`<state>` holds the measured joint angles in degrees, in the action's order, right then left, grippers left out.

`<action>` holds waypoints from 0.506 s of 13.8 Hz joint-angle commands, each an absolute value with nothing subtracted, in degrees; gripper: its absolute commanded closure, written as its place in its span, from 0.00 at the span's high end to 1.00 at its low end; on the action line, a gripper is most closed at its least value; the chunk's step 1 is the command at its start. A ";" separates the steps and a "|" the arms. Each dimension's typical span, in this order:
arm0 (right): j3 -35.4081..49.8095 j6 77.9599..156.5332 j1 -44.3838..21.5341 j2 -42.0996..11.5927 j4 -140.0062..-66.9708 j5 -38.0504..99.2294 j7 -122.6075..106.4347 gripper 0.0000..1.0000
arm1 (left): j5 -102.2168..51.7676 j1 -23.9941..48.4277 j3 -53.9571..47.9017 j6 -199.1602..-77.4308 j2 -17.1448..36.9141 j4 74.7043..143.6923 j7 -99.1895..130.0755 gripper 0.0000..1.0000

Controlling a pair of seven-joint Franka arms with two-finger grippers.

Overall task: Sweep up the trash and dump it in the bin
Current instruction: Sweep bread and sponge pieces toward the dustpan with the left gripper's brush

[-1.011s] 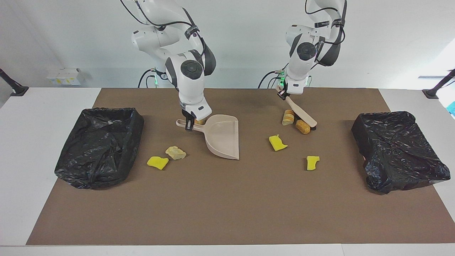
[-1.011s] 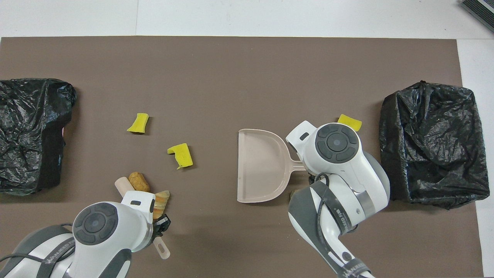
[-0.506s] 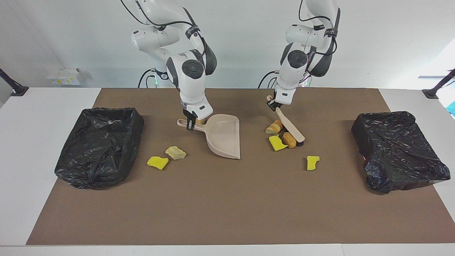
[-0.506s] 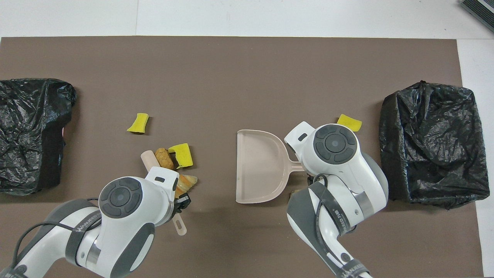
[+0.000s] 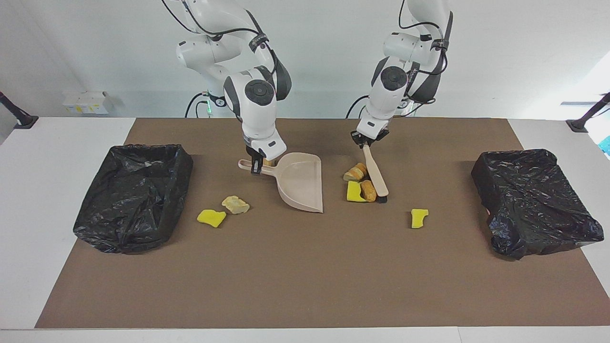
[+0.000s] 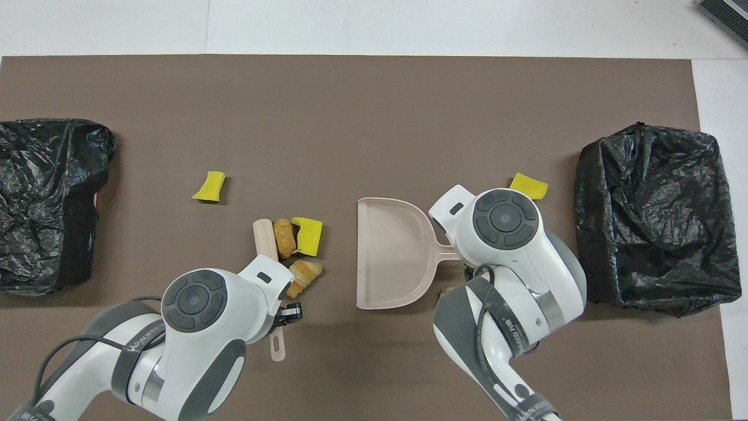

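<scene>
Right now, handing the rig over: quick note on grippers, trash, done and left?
Left gripper: shut on the brush, bristles down on the mat.
Right gripper: shut on the dustpan handle, pan flat on the mat, mouth facing the pile.
Trash: three pieces bunched against the brush, two bread lumps and a yellow chunk, short of the dustpan. Loose: yellow chunk toward the left arm's bin; yellow chunk and pale lump by the right arm's bin.
Done: pile started.
Left: sweep everything into the pan, dump.

brush [image 5: 374, 175] against trash [image 5: 359, 186], dustpan [image 5: 299, 187] beside
</scene>
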<state>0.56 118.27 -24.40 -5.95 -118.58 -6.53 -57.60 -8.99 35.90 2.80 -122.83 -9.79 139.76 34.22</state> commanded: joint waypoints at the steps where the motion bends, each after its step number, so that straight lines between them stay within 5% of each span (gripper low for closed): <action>1: 0.79 119.62 -24.17 -5.19 -119.79 -5.45 -60.38 0.00 | -12.48 38.22 3.51 -123.22 -9.40 139.04 27.88 0.00; 7: 0.70 122.34 -27.50 -8.00 -119.45 -6.06 -57.67 0.00 | -13.80 41.74 3.52 -123.22 -8.79 137.20 27.51 0.00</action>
<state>0.56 120.64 -26.70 -7.36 -118.89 -6.53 -57.64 -12.52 39.55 2.74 -122.92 -9.76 138.82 28.26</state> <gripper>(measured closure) 0.670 0.740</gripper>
